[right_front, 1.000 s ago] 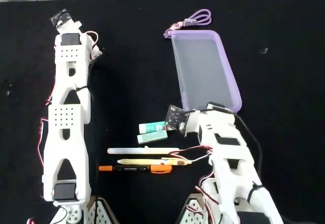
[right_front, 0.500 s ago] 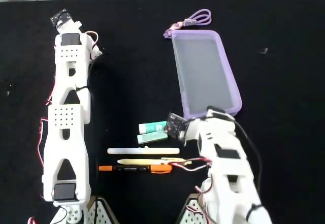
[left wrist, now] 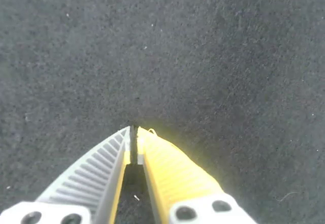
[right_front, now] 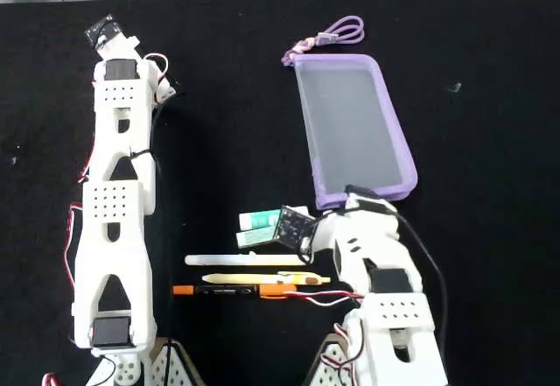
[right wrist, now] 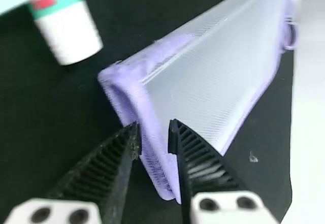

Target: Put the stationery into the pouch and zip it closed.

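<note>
Purple-edged pouch [right_front: 354,128] is held up off the black worktop [right_front: 490,228] at its near end, pretty much where it was a second ago, so the thing that changed is the right arm. It's folded back toward its own base, and the wrist has slid down along the pouch's short end nearest the arms. The right hand [right wrist: 152,130] now sits right at that end, with a finger on each side of the purple rim. The gap is narrow and it looks pinched onto the rim rather than hanging loose, though I can't swear how hard it's biting.

The left arm hasn't budged. It's stretched out well off to the side of the pouch, and the left hand [left wrist: 133,132] is pressed together over bare cloth with nothing in it.

None of the stationery is in yet. The two green-and-white tubes [right_front: 261,220] sit just beside that same near end of the pouch. The pale stick [right_front: 245,260], cream pen [right_front: 258,277] and orange pen [right_front: 232,291] are lined up a bit further out from it. The lilac loop [right_front: 337,31] is at the pouch's far end.

My read: this is the get-a-grip-on-the-pouch step, holding or lifting the mouth so things can go in. The loading and zipping are all left to do.
</note>
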You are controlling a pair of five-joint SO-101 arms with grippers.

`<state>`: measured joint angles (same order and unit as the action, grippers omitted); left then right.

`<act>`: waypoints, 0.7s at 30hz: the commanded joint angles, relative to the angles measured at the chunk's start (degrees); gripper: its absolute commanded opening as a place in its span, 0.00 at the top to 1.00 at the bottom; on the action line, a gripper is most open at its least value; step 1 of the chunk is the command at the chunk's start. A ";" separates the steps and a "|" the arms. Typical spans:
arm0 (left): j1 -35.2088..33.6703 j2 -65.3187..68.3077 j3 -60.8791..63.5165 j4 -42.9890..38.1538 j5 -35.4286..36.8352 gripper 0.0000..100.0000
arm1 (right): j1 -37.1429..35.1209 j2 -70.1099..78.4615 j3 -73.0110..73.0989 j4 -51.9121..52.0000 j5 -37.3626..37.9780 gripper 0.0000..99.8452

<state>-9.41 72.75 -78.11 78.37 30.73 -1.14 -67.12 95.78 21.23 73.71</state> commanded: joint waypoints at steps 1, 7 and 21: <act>-2.15 0.18 -1.10 -1.41 -0.70 0.97 | -0.88 -0.92 -0.22 -1.67 -1.41 0.90; -2.15 0.18 -1.10 -1.32 -0.70 0.97 | -0.70 -0.13 0.66 -2.20 -1.41 0.90; -2.68 0.18 -1.01 -1.23 -0.70 0.97 | -0.97 0.22 0.66 1.14 -1.67 0.90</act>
<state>-9.41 72.75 -78.11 78.37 30.73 -1.49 -67.12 96.48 21.76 73.27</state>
